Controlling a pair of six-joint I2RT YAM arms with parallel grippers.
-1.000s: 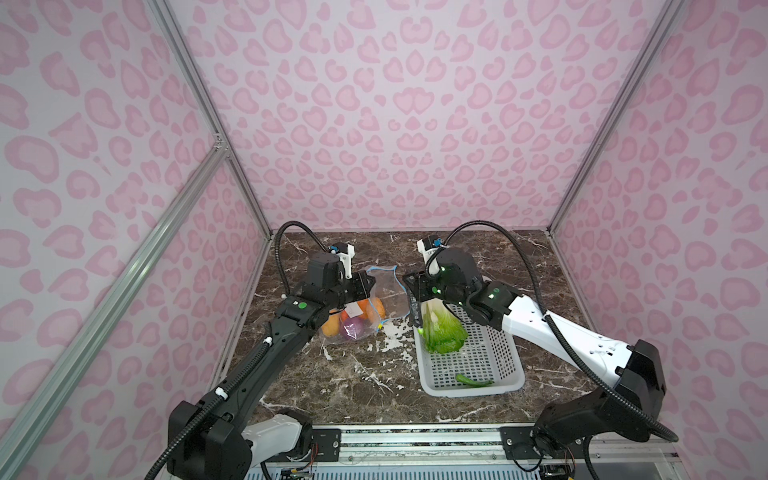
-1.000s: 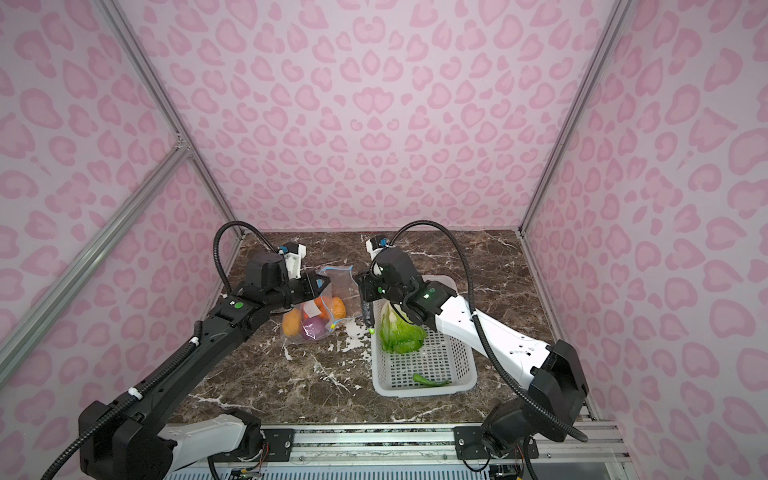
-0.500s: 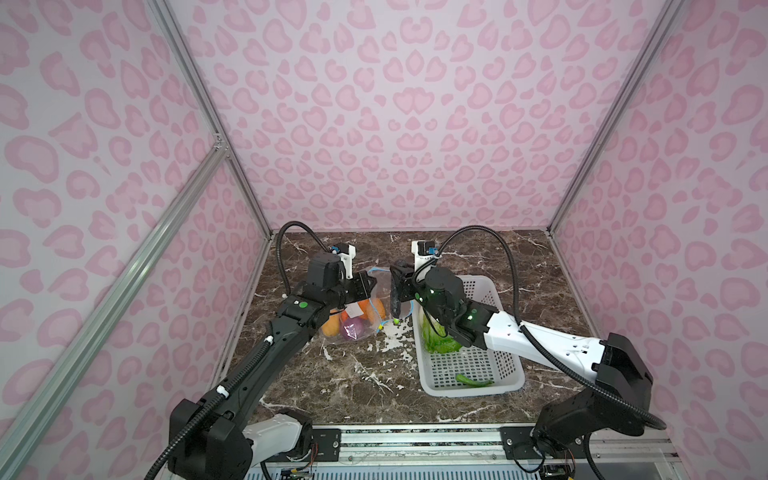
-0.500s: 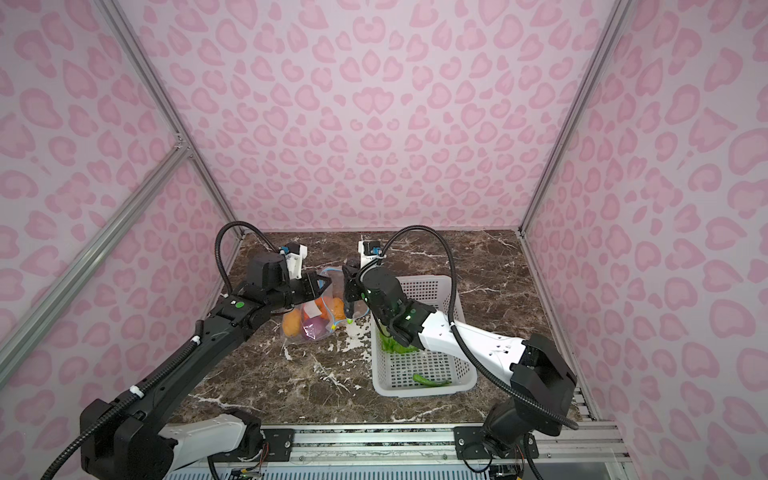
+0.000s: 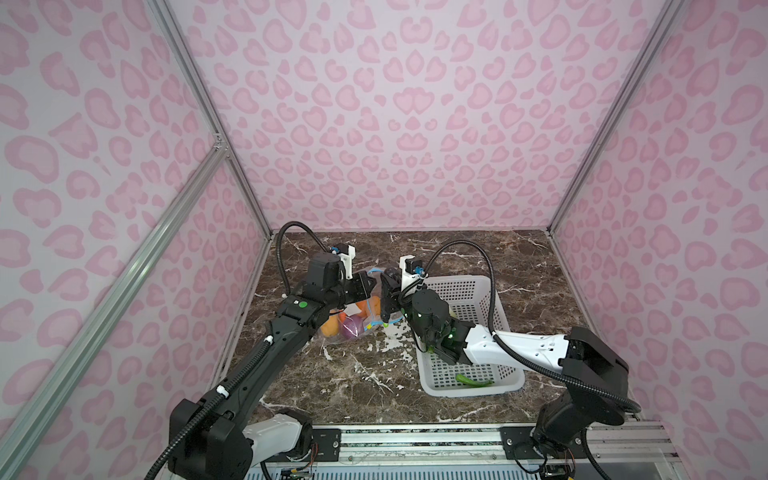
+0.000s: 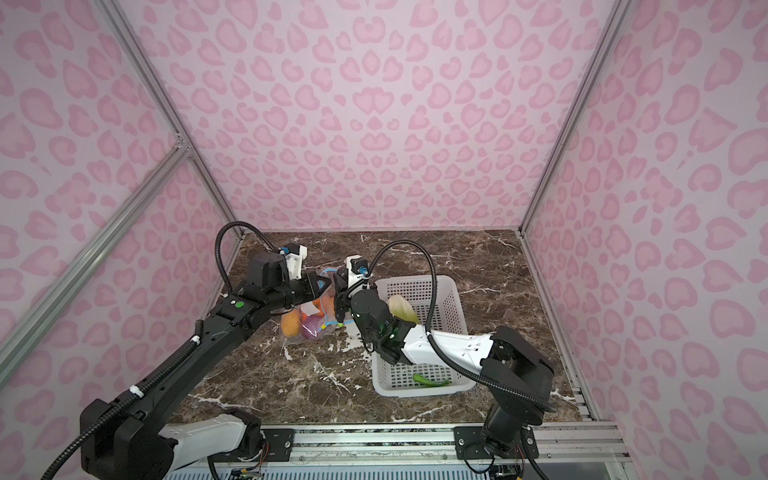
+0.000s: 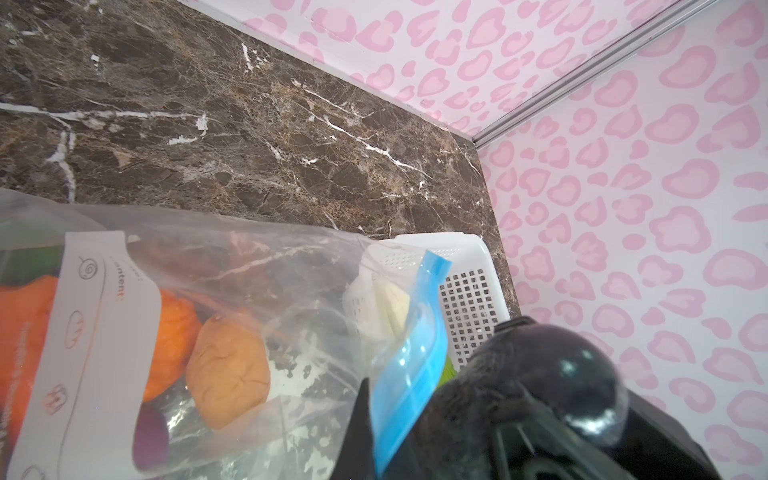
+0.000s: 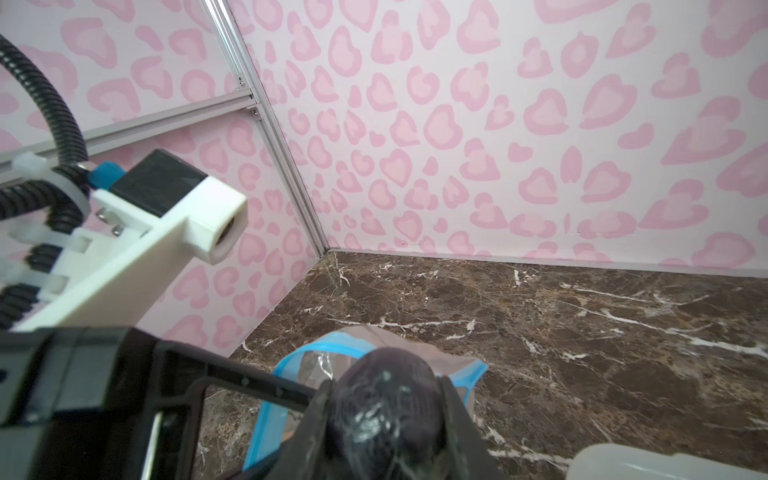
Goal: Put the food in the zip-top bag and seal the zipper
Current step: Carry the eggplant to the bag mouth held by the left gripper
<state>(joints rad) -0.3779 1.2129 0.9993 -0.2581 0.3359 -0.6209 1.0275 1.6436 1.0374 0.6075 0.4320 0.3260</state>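
Floppy clear bag — glossy, round-ended eggplant

Left gripper pinched shut; right gripper (jaws part-closed, gripping) alongside.

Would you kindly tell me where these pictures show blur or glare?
Left wrist view: the dark vegetable close to the lens is soft, with white glare spots; the zip-top bag reflects light. Right wrist view: the same vegetable is blurred. Both top views: sharp, evenly lit.
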